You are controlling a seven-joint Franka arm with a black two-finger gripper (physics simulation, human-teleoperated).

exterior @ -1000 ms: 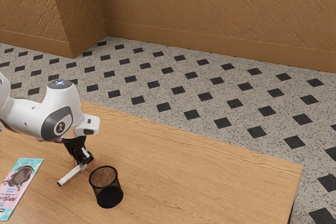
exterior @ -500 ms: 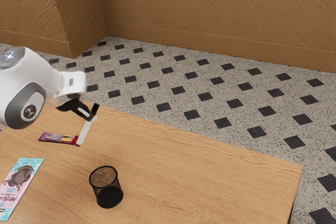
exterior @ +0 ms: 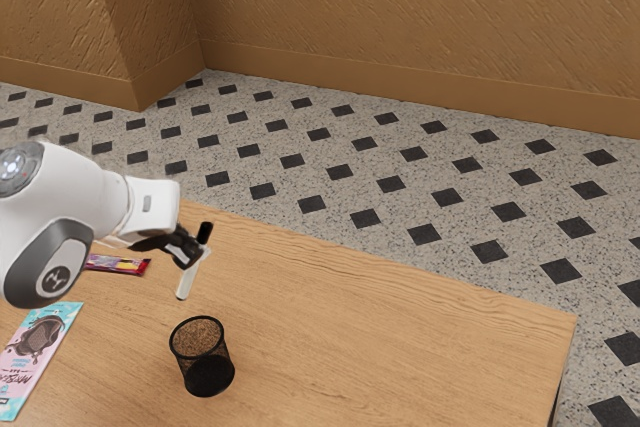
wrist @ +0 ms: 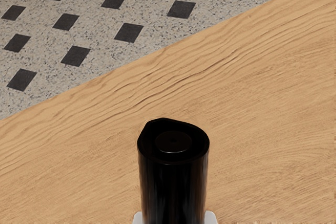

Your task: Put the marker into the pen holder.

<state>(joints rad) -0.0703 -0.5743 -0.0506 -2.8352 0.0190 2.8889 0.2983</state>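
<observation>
Textured brown walls rise at the far side, above a speckled grey floor set with dark diamonds; nearer lies a wood-grained table. At the exterior view's left, the white arm reaches in over the table. Near it, at the left, is a flat pink and turquoise packet. Farther back and a little to the right lies a small purple and red packet, partly hidden by the arm. Next comes the gripper, its fingers closed on the marker. The marker is tilted, its black end up and its pale end down, out of the pen holder. In the wrist view the black end stands large between pale finger parts. To the right of the small packet and nearer, the black mesh pen holder stands upright on the table, its mouth facing up. Farther right, the table runs to its corner, with floor beyond.
</observation>
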